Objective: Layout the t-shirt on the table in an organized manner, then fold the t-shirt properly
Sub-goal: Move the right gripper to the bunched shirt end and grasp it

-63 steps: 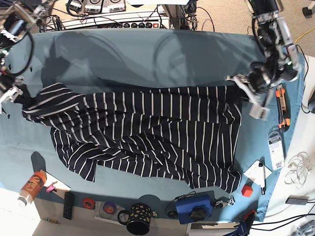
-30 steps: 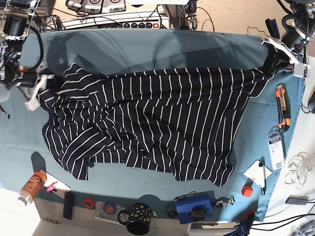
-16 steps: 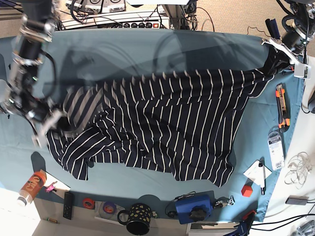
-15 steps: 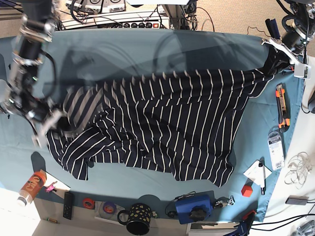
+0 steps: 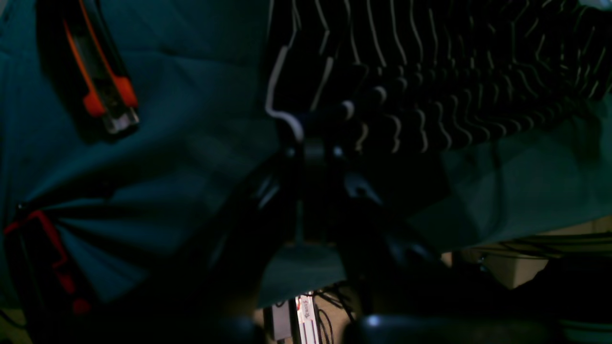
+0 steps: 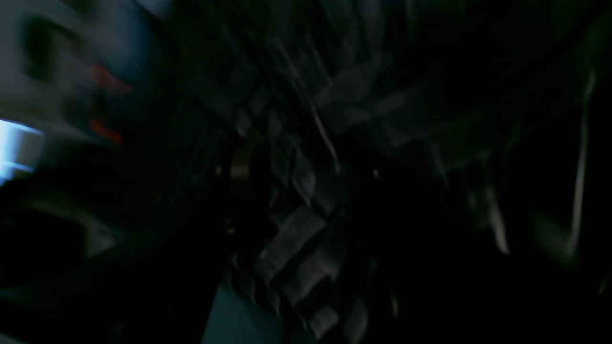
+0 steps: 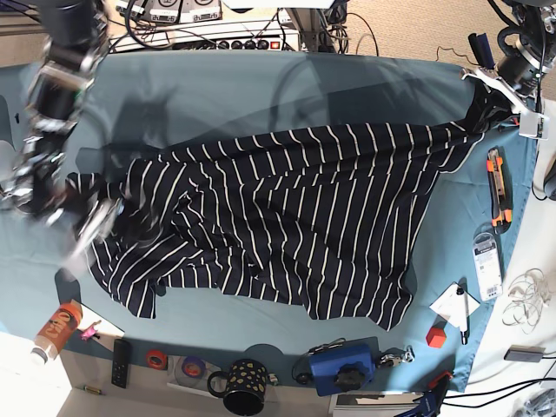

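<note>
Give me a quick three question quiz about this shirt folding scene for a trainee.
1. True or false: the t-shirt lies flat and smooth on the table.
2. What does the left hand grip? A: a mug. B: an edge of the t-shirt. C: a remote.
3. What colour is the small block near the pen?
Key: 1 false, it is bunched and wrinkled; 2 B; 3 red.
</note>
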Robot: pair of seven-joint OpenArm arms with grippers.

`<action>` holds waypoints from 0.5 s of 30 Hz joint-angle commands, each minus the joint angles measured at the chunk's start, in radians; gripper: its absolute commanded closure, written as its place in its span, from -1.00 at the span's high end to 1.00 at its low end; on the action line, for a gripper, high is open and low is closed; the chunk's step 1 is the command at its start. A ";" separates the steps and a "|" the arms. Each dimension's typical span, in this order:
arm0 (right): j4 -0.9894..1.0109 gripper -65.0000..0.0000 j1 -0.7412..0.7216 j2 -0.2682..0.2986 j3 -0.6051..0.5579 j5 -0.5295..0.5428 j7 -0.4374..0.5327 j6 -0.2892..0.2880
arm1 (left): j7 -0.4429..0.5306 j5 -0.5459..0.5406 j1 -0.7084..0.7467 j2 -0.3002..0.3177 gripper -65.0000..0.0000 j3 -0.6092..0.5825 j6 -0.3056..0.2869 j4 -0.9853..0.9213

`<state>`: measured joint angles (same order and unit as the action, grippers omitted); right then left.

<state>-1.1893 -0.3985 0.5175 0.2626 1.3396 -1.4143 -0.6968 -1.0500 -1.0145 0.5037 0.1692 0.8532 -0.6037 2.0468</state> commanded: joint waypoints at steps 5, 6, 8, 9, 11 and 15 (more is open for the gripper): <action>-0.015 -0.18 -0.134 0.063 0.019 -0.005 0.018 -0.001 | 0.026 -0.018 0.003 0.011 -1.00 0.008 0.000 0.015; -0.015 -0.18 -0.150 0.068 0.021 -0.006 0.018 -0.001 | 0.026 -0.019 0.003 0.011 -1.00 0.008 0.000 0.015; -0.015 -0.18 -0.168 0.079 0.021 -0.027 0.018 -0.001 | 0.026 -0.019 0.003 0.011 -1.00 0.008 0.000 0.015; -0.015 -0.18 -0.171 0.087 0.022 -0.050 0.018 -0.001 | 0.026 -0.019 0.003 0.011 -1.00 0.008 0.000 0.015; -0.015 -0.18 -0.168 0.098 0.037 -0.094 0.018 -0.001 | 0.026 -0.018 0.003 0.011 -1.00 0.008 0.000 0.015; -0.015 -0.18 -0.132 0.095 0.171 -0.117 0.018 -0.001 | 0.026 -0.018 0.003 0.011 -1.00 0.008 0.000 0.015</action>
<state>-1.1904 -0.5053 0.5877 0.4301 1.2026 -1.4181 -0.6968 -1.0496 -1.0145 0.5037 0.1688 0.8532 -0.6037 2.0468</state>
